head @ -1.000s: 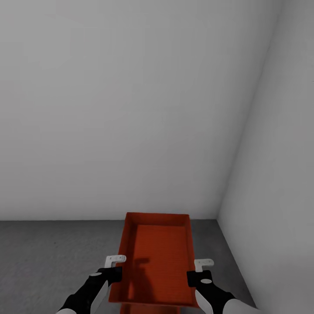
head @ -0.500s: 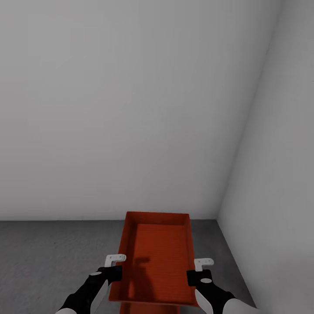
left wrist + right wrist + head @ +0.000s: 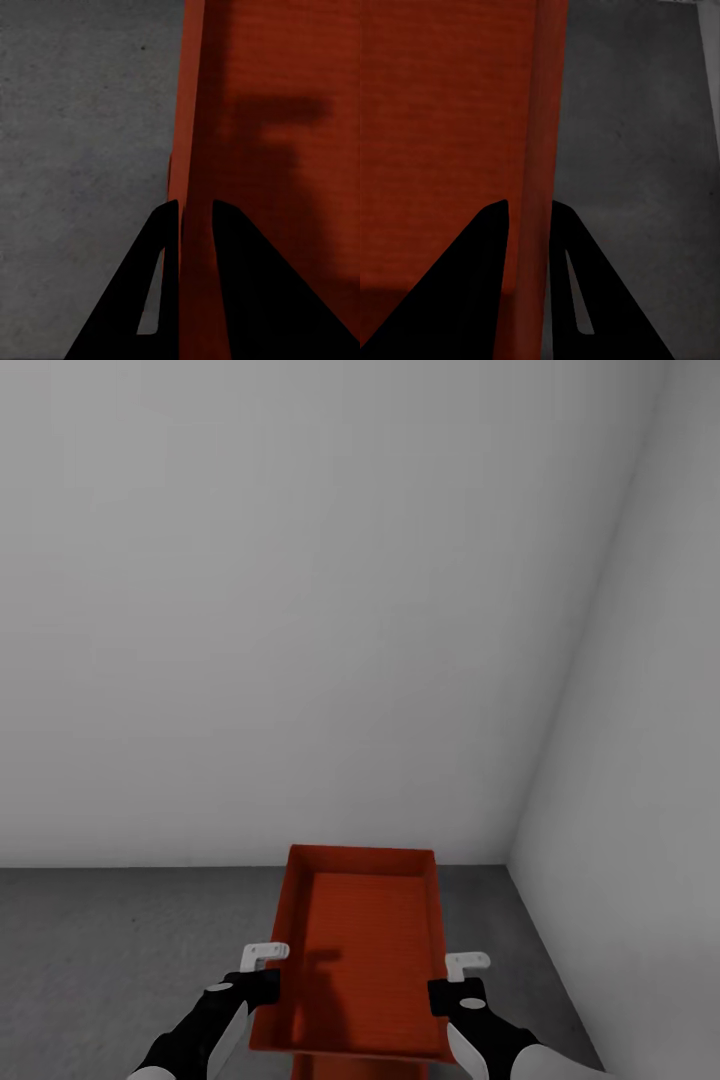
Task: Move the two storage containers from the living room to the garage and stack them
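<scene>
I hold one orange-red storage container [image 3: 365,940] level between both arms, low above the garage's dark grey concrete floor [image 3: 120,960]. My left gripper [image 3: 268,982] is shut on its left wall, and in the left wrist view the two black fingers [image 3: 169,225] pinch that wall [image 3: 191,112]. My right gripper [image 3: 452,990] is shut on the right wall [image 3: 536,112] in the same way. Under the near end of the held bin a strip of a second orange-red container [image 3: 360,1068] shows at the picture's lower edge.
A plain grey-white wall [image 3: 300,610] stands straight ahead and a second wall [image 3: 640,810] closes the right side; they meet in a corner just right of the bin. Open concrete floor stretches to the left.
The whole head picture has shifted slightly, with the wall corner now a little further right. The held container and both grippers keep the same grip and place.
</scene>
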